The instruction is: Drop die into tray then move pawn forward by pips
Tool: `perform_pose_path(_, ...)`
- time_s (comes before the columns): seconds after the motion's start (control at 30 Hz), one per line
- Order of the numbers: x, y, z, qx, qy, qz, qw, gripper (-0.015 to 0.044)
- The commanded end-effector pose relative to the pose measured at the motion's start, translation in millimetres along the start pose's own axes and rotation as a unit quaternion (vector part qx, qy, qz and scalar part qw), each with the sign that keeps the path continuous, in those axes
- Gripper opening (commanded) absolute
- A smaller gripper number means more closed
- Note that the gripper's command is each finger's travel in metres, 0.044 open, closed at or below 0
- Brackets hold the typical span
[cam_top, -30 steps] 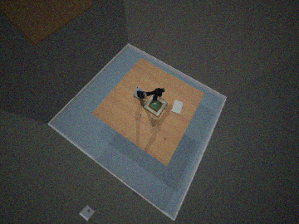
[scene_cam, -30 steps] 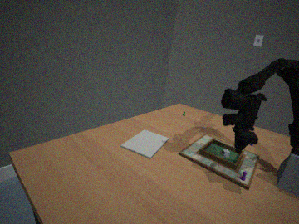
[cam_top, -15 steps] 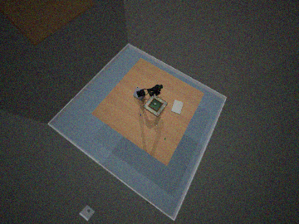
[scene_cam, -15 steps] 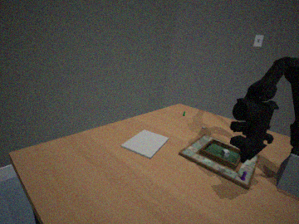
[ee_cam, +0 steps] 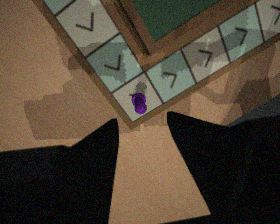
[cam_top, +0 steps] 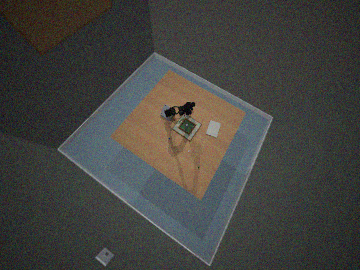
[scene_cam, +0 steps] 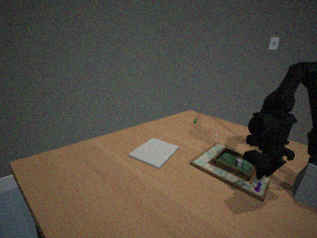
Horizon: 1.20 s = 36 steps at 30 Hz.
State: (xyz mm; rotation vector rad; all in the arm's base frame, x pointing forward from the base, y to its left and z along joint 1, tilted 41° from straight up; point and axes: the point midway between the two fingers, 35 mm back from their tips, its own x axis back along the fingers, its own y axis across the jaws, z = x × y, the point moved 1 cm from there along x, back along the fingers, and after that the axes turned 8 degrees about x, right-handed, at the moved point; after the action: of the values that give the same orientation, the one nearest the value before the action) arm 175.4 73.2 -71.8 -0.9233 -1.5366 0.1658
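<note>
From the wrist view, the purple pawn (ee_cam: 139, 103) stood on the board's (ee_cam: 103, 60) corner square, just ahead of my claw (ee_cam: 142, 131) and roughly centred between its tips. The claw was about half open and held nothing (neither tip touched the pawn). In the exterior view, the die (scene_cam: 239, 162) lay in the green tray (scene_cam: 229, 159).

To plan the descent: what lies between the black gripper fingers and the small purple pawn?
Nothing: in the wrist view, only bare board edge and tan wooden table separate the gripper from the purple pawn.
</note>
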Motion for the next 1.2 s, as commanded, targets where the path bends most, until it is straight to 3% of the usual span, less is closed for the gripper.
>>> perform_pose_path(0.0,-5,0,0,0.003,-0.002,0.003,1.0,0.02)
perform_pose_path(0.9,-46,-1,0,0.002,-0.003,0.003,1.0,0.02)
perform_pose_path(1.1,-46,-1,0,0.002,-0.003,0.003,1.0,0.0043)
perform_pose_path(1.17,-46,-1,0,0.002,-0.003,0.003,1.0,0.0029)
